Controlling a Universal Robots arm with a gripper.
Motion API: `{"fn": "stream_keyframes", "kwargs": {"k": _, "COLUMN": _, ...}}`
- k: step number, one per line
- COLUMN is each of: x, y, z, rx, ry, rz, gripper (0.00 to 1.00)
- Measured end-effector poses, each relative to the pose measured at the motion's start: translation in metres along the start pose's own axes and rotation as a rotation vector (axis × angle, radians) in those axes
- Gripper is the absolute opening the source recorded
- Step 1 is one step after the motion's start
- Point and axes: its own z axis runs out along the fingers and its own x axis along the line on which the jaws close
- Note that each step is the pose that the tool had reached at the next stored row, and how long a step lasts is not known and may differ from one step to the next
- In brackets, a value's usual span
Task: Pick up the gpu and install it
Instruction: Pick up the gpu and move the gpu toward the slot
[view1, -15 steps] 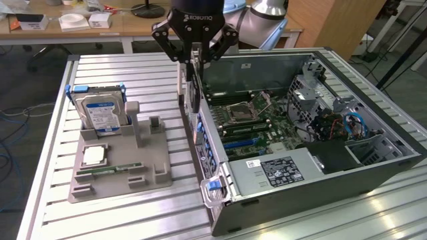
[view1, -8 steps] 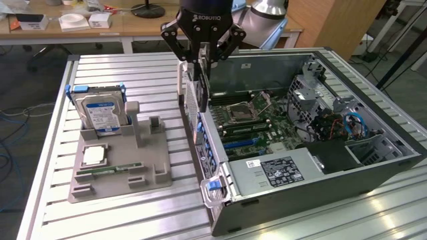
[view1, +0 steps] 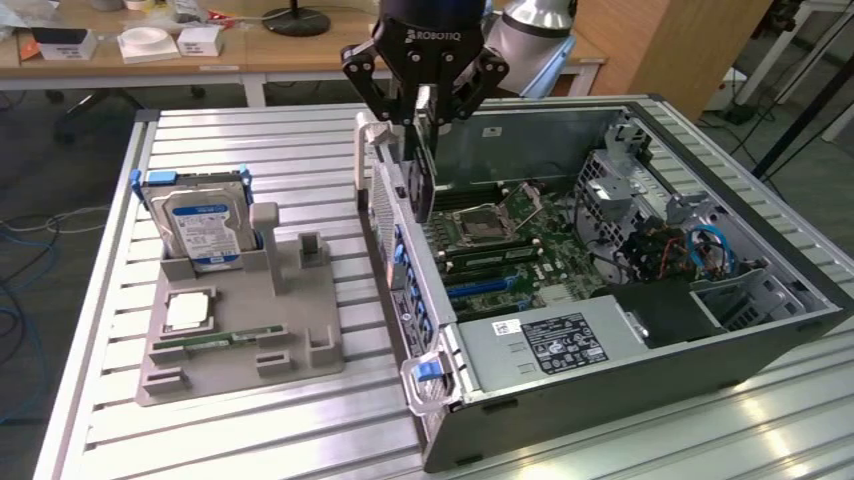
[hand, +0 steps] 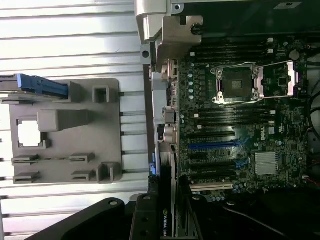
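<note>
We are looking at one gripper (view1: 424, 118) that is hanging over the rear edge of the one open computer case (view1: 747, 340). Its two fingers (view1: 380, 95) are standing partly closed and are pinching the upper edge of the one gpu (view1: 424, 170). The card is hanging upright and edge-on below them, just inside the case's rear wall and over the one motherboard (view1: 534, 240). We cannot tell whether its lower edge is touching a slot. In the wrist view we are counting one blue slot (hand: 212, 146) on the board beside the card, and one square processor socket (view1: 477, 226) is sitting further along. One grey power supply (view1: 561, 340) with a white label is filling the near corner of the case. To the exterior view's left, well apart from the case, one grey parts holder (view1: 240, 370) is lying flat on the slatted metal table (view1: 267, 140). It is carrying one hard drive (view1: 200, 225) with a blue label, standing upright at its far end. One square processor chip (view1: 190, 312) is lying flat in the holder, and one narrow green memory stick (view1: 214, 340) is lying just beside that chip.
</note>
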Motion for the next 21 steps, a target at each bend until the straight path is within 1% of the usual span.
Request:
{"fn": "stream_keyframes", "kwargs": {"k": 14, "x": -0.02, "y": 0.0016, "z": 0.0002, "rx": 0.0, "ry": 0.0001, "rz": 0.0, "gripper": 0.26}}
{"fn": "stream_keyframes", "kwargs": {"k": 21, "x": -0.028, "y": 0.0022, "z": 0.0004, "rx": 0.0, "ry": 0.0, "rz": 0.0, "gripper": 0.26}}
